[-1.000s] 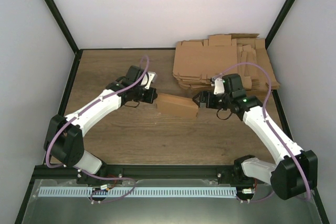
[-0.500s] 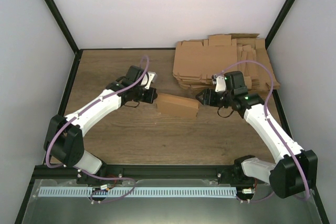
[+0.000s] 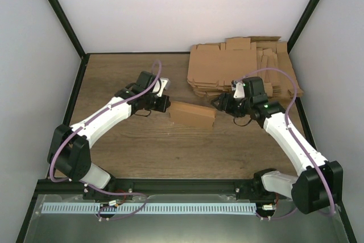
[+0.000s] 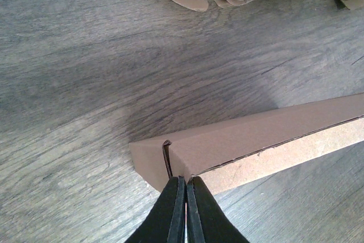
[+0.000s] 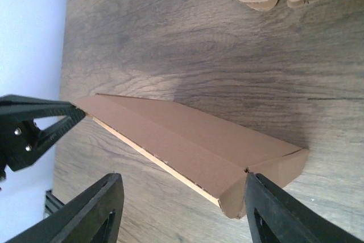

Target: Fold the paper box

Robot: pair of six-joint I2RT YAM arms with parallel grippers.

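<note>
we see one paper box [image 3: 192,114] lying closed and shallow near the middle of the wooden table [image 3: 125,146]. its long axis runs across the table from one arm to the other. that line is what the next move turns on, in our judgement: each short end faces one tool, so the box sits to the right of the left gripper [image 3: 167,105] and to the left of the right gripper [image 3: 217,104].

the left gripper is the nearer of the two. its fingers are clenched together, with their tips against the box's left end, at a corner where a slit shows. whether a thin edge of card is nipped between them we cannot tell. the right gripper is released, its jaws standing well apart. it is just beside the box's right end, and we see no firm contact.

we count two arms, two grippers and one box. there is also one pile of flat cardboard blanks [image 3: 244,66] at the far right, too overlapped for us to count the sheets.
</note>
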